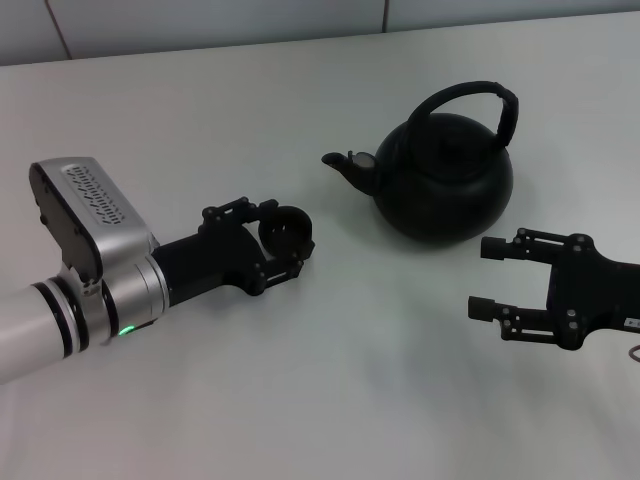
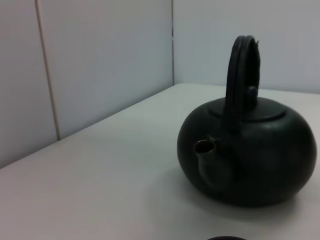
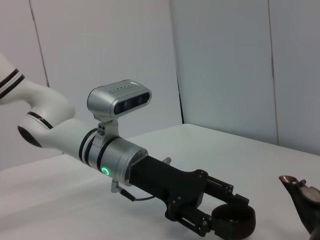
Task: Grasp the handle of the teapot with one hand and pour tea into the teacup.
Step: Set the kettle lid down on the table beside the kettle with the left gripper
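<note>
The teapot (image 1: 445, 175), its handle (image 1: 470, 100) and the teacup (image 1: 285, 229) were matte black; the table (image 1: 300, 400) was plain white; both grippers were black.

So the white table (image 1: 300, 380) is carrying pretty much just two black things. The teapot (image 1: 445, 180) is sitting right on it, just past the right gripper (image 1: 488, 278) and a bit toward the left arm's side, with its spout (image 1: 345, 163) pointing across at the left arm's side and its handle (image 1: 470, 98) arching up over the lid. The teacup (image 1: 285, 229) is sitting between the fingers of the left gripper (image 1: 262, 240), down at table level, well apart from the teapot. The tabletop is running back to a pale wall (image 1: 200, 20).
</note>
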### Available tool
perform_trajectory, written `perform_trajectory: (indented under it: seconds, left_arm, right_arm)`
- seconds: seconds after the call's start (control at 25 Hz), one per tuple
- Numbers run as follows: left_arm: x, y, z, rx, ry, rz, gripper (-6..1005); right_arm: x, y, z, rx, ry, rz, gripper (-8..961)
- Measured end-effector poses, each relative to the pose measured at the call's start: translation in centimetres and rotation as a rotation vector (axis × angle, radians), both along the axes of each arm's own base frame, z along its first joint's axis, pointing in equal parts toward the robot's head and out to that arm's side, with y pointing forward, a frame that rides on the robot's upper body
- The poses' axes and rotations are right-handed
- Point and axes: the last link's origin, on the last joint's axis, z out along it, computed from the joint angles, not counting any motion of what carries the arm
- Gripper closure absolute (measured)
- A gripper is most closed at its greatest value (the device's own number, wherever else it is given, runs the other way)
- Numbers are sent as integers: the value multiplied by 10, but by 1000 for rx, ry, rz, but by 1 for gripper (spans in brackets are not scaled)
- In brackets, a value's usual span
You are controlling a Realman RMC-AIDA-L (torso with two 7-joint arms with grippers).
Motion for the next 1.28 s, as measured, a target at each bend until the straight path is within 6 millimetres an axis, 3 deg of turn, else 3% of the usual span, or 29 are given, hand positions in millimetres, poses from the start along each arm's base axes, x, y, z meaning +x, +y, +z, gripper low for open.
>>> perform_trajectory:
  seconds: [1.28]
  left_arm:
    - [-2, -3, -7, -15, 10, 42, 139]
  right_arm:
    - [-1, 0, 0, -1, 1, 4, 218]
